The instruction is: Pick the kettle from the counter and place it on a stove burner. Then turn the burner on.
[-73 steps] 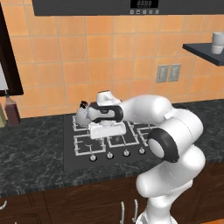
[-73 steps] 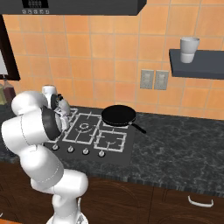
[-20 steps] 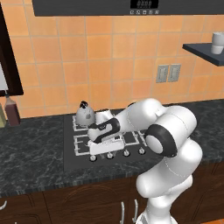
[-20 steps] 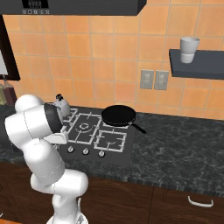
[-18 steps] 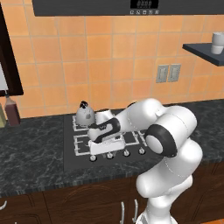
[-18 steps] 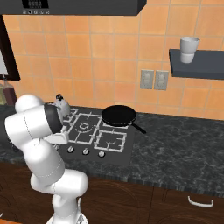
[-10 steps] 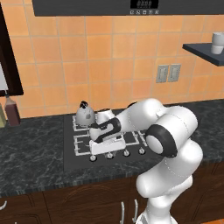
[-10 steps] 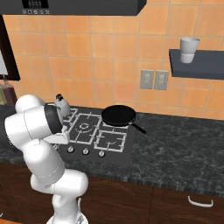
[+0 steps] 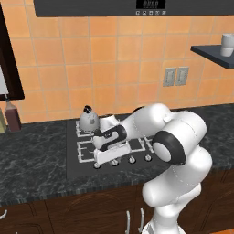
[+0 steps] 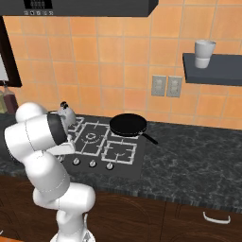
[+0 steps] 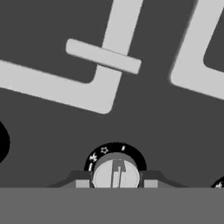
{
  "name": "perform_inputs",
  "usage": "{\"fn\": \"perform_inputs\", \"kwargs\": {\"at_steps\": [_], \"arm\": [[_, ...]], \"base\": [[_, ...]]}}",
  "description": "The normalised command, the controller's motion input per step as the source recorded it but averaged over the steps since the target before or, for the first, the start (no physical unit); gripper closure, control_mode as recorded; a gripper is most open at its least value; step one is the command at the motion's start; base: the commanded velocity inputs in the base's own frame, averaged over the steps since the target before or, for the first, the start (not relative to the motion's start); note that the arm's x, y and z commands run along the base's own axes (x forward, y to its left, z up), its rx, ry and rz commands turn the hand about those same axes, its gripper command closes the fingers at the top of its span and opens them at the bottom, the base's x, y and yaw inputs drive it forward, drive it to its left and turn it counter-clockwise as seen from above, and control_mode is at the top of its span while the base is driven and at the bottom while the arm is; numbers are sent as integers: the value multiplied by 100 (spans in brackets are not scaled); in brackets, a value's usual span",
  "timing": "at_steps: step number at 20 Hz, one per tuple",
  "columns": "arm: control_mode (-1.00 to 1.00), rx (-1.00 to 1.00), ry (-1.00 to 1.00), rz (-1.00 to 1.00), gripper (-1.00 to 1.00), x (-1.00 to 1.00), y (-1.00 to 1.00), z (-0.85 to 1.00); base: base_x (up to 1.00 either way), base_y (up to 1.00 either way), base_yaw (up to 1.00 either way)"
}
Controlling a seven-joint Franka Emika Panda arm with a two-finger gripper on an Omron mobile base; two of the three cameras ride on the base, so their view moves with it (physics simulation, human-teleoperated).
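Silvery kettle [image 9: 89, 120] sitting on the rear left stove burner [image 9: 85, 130] of the cooktop, upright, black lid knob on top; seen from the right too [image 10: 66, 113], just behind the white arm. Down at the front row of dials, pincer [image 11: 116, 183] straddling a round silver knob [image 11: 116, 173], one dark fingertip [image 11: 78, 181] either side, pressed against it and pinching it. Same knob second from the left in the row in the left base view [image 9: 98, 165], under the hand. Pale grate bars [image 11: 98, 74] just beyond the knob on the dark cooktop. Black frying pan [image 10: 128, 125] resting on the rear right grate. Dark marbled tabletop [image 10: 198, 156] all round, brown bottle [image 9: 12, 116] far left by the wall.
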Motion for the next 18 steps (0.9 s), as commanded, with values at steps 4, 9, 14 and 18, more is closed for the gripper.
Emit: {"fn": "perform_inputs", "kwargs": {"at_steps": [4,9,14,18], "arm": [[-100,0,0,41,100,-24,0,0],[-100,0,0,43,100,-26,0,-1],[-100,0,0,42,100,-26,-1,0],[-100,0,-1,39,100,-22,-6,0]], "base": [[0,0,0],[0,0,0],[0,0,0],[0,0,0]]}}
